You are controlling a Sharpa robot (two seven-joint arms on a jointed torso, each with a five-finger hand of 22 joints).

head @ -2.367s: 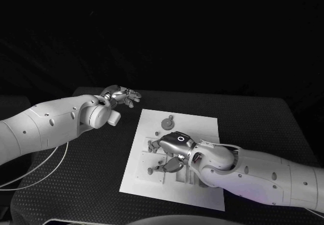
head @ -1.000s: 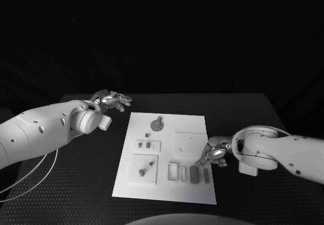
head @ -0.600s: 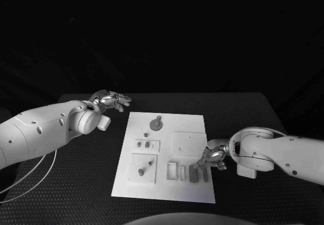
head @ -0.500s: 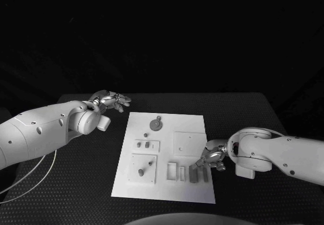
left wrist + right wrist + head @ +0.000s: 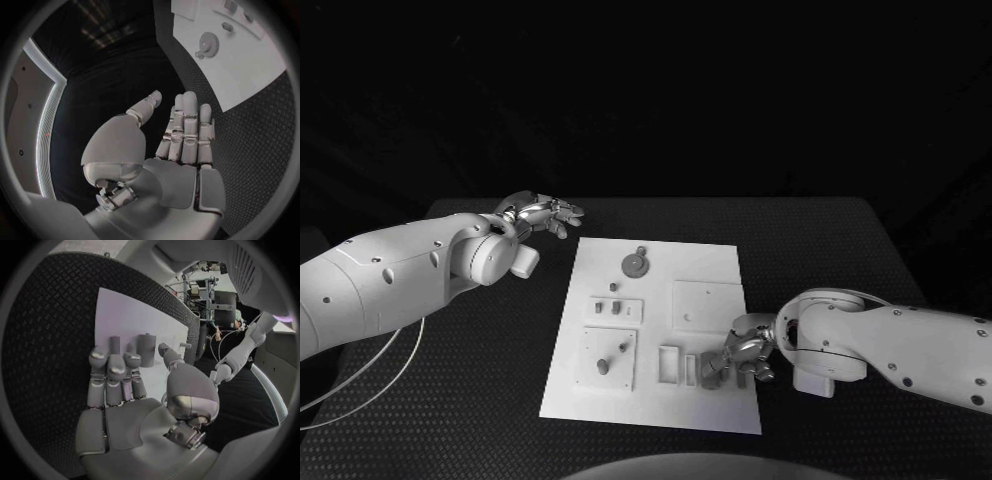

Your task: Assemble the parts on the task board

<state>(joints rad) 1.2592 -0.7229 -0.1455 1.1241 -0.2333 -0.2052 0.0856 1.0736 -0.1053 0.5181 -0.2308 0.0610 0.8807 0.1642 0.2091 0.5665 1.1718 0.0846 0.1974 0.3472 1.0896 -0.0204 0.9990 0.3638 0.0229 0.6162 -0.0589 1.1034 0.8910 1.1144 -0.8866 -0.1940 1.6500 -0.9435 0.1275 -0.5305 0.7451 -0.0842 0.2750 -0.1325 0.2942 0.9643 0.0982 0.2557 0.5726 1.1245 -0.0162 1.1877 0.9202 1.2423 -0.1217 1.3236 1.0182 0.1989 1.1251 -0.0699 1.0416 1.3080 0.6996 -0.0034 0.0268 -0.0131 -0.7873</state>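
Both robot hands hold nothing: left robot hand [image 5: 542, 214] spread; right robot hand [image 5: 738, 357] seemingly loose above task board [image 5: 711, 268].

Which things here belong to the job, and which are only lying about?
Job: board; gear; bar parts under the right hand, fingers over them.
Idle: left hand, open off the board; table; cable.

No readable text, labels, brands, numbers or signs anywhere: none on task board [image 5: 711, 262], none on arms, none on table.
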